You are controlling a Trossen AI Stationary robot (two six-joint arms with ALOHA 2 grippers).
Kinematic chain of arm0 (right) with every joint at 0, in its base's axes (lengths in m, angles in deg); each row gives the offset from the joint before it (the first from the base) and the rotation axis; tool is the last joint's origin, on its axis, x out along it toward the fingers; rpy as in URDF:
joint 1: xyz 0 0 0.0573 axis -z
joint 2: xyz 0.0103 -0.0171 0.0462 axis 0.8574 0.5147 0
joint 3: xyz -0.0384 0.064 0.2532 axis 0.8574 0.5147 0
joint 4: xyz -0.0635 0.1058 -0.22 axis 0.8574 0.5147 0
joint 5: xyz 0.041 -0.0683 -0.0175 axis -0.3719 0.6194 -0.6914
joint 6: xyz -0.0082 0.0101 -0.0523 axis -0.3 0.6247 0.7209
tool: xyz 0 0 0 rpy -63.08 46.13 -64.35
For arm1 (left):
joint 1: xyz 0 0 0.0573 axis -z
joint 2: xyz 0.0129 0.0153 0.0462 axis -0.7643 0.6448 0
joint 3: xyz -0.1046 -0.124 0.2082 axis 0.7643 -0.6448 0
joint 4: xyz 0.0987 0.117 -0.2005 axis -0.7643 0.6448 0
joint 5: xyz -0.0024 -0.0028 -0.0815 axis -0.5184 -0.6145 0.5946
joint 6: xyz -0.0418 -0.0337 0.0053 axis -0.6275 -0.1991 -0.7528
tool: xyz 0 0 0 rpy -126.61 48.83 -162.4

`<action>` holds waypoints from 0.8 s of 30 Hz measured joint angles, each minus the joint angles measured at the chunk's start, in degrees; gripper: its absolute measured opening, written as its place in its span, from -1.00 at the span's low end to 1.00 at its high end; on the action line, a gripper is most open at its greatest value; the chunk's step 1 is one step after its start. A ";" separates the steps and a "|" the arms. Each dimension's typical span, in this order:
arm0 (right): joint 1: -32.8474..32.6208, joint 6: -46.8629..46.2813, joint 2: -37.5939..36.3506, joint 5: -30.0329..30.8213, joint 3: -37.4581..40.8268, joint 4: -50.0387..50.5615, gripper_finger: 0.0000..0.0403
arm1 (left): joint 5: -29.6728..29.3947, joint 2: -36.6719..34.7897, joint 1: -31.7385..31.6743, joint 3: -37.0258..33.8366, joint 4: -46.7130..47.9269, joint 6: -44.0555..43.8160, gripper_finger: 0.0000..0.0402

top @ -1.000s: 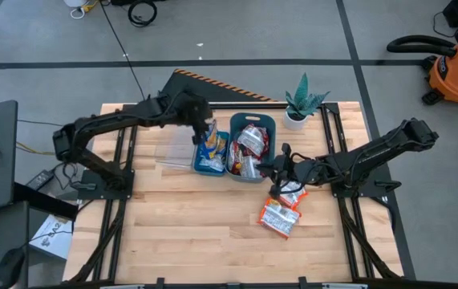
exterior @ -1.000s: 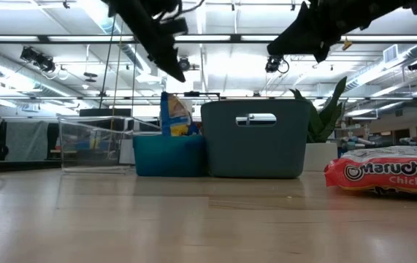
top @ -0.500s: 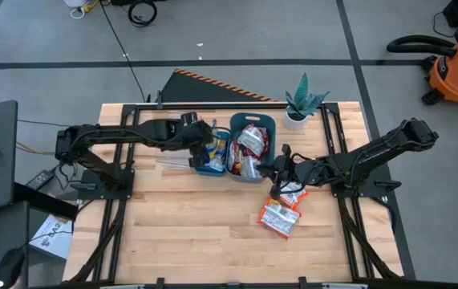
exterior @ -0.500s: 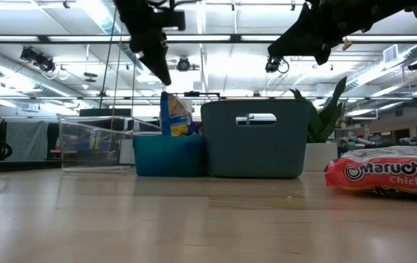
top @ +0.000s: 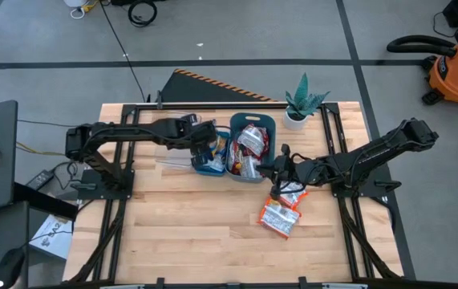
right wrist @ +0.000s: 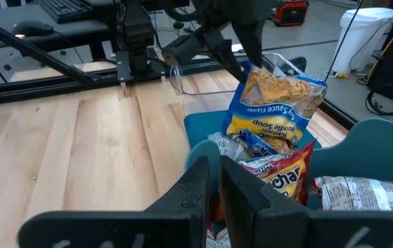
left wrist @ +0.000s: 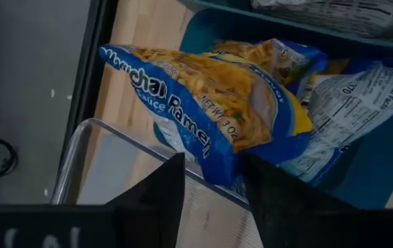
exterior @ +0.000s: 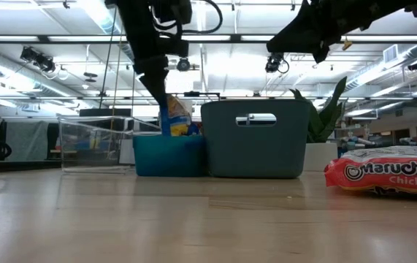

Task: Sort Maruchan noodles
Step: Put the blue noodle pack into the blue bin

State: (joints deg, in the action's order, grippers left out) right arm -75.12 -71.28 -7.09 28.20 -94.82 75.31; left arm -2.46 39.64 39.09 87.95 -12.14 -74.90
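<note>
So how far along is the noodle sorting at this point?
Partly done. Blue-and-yellow packets sit in the small blue bin, and red-and-white ones in the grey-blue bin. In hand: the left hand is at an upright blue-and-yellow packet, jaws either side of its edge. Left: two orange-red packets on the table, by the idle right hand.

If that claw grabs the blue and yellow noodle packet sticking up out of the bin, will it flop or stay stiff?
The blue and yellow noodle packet stands nearly upright in the small blue bin, so the noodle block inside probably keeps it fairly stiff. Its glossy, crinkled wrapper looks slippery, so it may slide in the left claw. It is likely light.
</note>
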 joint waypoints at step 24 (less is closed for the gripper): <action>-0.04 0.09 0.00 -0.08 0.01 0.18 -0.81 | 11.00 -3.60 -10.46 0.00 -11.82 -2.00 -0.97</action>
State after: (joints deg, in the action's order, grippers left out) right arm -75.16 -71.19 -7.09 28.12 -94.81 75.49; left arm 8.54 36.05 28.63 87.95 -23.96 -76.91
